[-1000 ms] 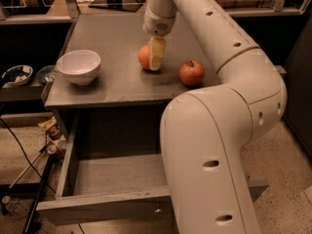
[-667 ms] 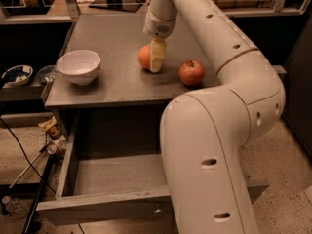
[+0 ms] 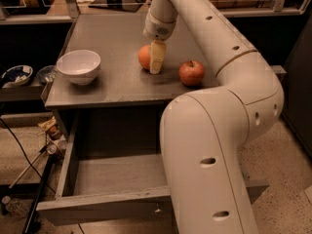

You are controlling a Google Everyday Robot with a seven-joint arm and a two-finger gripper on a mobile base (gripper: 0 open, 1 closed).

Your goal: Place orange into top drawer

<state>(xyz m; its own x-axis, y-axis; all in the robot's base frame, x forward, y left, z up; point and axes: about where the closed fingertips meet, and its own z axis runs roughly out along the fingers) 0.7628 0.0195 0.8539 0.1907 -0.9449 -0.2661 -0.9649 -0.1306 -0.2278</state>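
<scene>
Place: a robot lab is suggested.
Evidence: speckled floor, loose cables and grey cabinet are seen.
Arm end: gripper is held beside orange on cabinet top.

gripper on cabinet top, covering right side of orange. below gripper, arm hides right half of top drawer; arm cut off at bottom edge.

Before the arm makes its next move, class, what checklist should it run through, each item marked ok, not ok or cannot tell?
1. Top drawer pulled open: ok.
2. Gripper down at the orange: ok.
3. Firm hold on the orange: cannot tell.
4. Apple standing apart from the orange: ok.
5. Bowl well away from the orange: ok.
6. Right part of the drawer, hidden behind the arm: cannot tell.
</scene>
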